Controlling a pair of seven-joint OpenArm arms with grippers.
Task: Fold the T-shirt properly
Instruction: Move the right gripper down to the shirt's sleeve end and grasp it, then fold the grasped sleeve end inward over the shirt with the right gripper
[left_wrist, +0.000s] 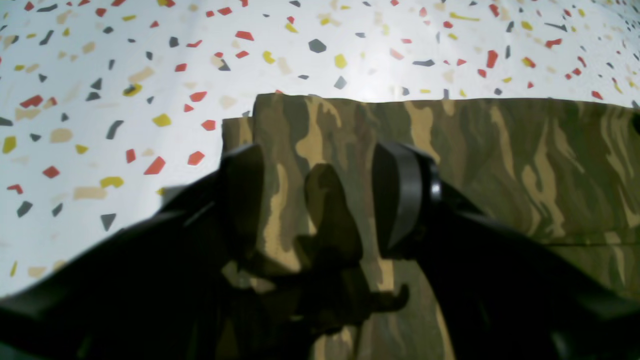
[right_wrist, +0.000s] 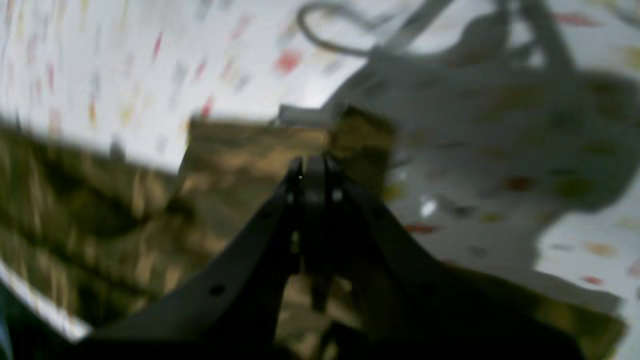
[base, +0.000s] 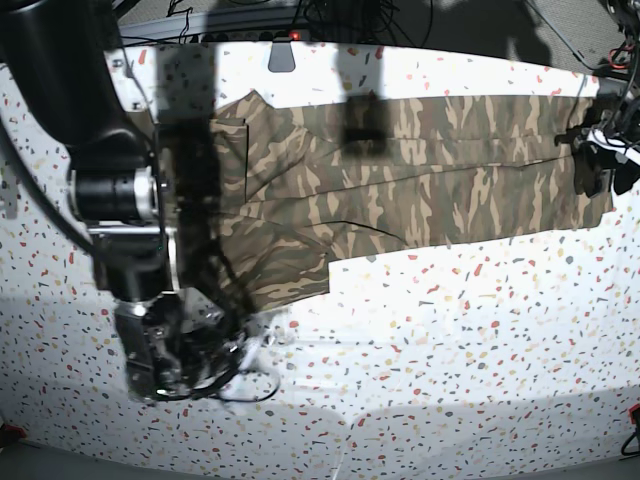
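Here, close to the camera in the base view, the right gripper (base: 215, 300) pinches the near edge of the T-shirt (base: 400, 170), its two fingers pressed together on the cloth in its own wrist view. The shirt lies long and flat across the speckled table (base: 450, 360), and it looks soft, thin and floppy, so I think it is best held by a corner or edge. Far off, the left gripper (left_wrist: 320, 200) has its fingers spread apart over the shirt's end.
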